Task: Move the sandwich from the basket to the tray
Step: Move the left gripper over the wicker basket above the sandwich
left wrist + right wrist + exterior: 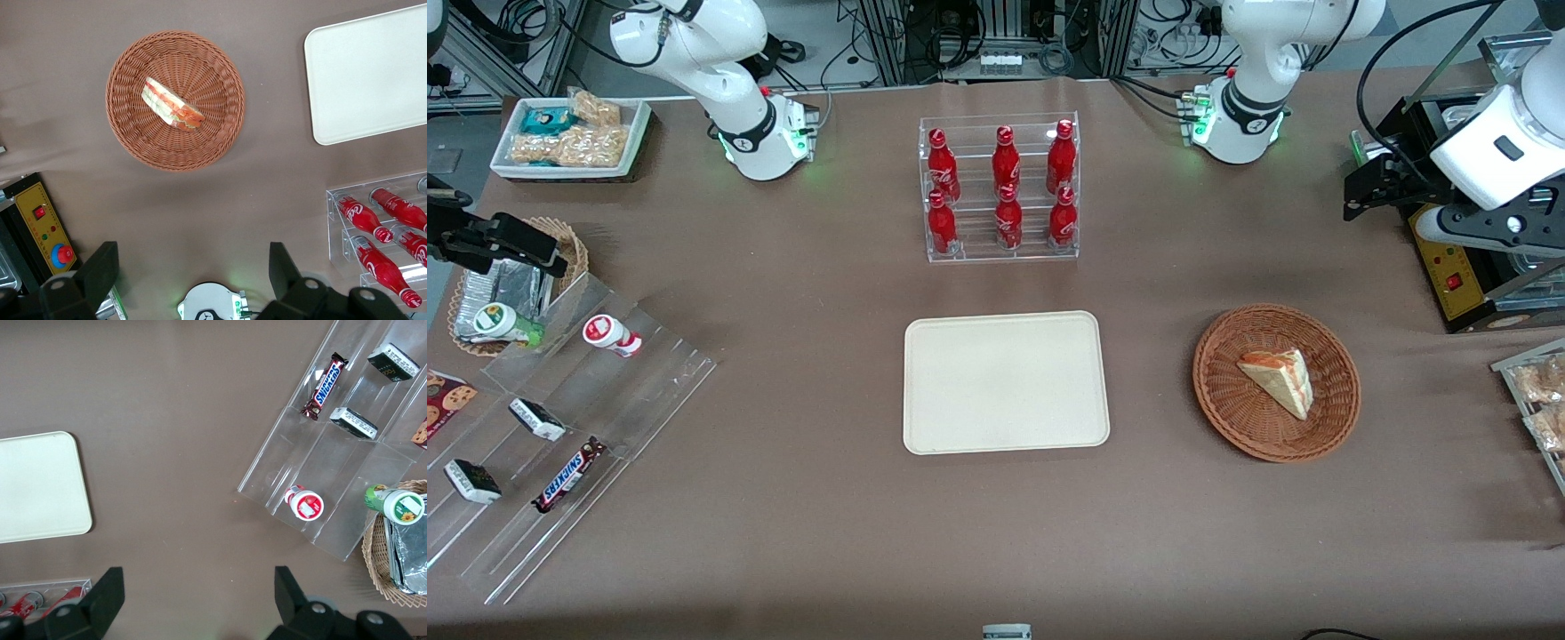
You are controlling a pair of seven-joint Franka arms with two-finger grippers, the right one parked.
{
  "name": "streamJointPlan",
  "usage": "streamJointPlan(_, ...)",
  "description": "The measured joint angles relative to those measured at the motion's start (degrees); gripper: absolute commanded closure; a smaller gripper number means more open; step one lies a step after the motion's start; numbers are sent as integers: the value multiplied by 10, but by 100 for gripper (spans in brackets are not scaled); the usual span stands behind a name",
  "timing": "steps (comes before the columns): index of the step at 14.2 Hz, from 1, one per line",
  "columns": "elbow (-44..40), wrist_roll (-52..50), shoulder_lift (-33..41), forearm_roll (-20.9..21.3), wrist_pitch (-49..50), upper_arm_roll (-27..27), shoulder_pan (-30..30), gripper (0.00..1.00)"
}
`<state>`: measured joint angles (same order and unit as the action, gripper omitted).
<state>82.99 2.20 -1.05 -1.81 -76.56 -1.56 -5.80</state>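
A: Pincer status?
B: Fingers spread wide, holding nothing, hanging high above the brown surface at the working arm's end, clear of the basket.
A: Sandwich?
B: On its side in the round wicker basket, layered edge showing. Cream tray sits beside the basket, apart from it.
A: Anything near?
B: Rack of Coca-Cola bottles, farther from the front camera than the tray.
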Motion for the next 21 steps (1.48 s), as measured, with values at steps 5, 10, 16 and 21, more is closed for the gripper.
streamJointPlan(5,0,0,0,0,0,0,0,1)
streamJointPlan(10,0,0,0,0,1,0,0,1)
streamJointPlan(16,24,0,-2,0,5,0,0,1)
streamJointPlan(21,142,0,-9,0,-99,3,0,1)
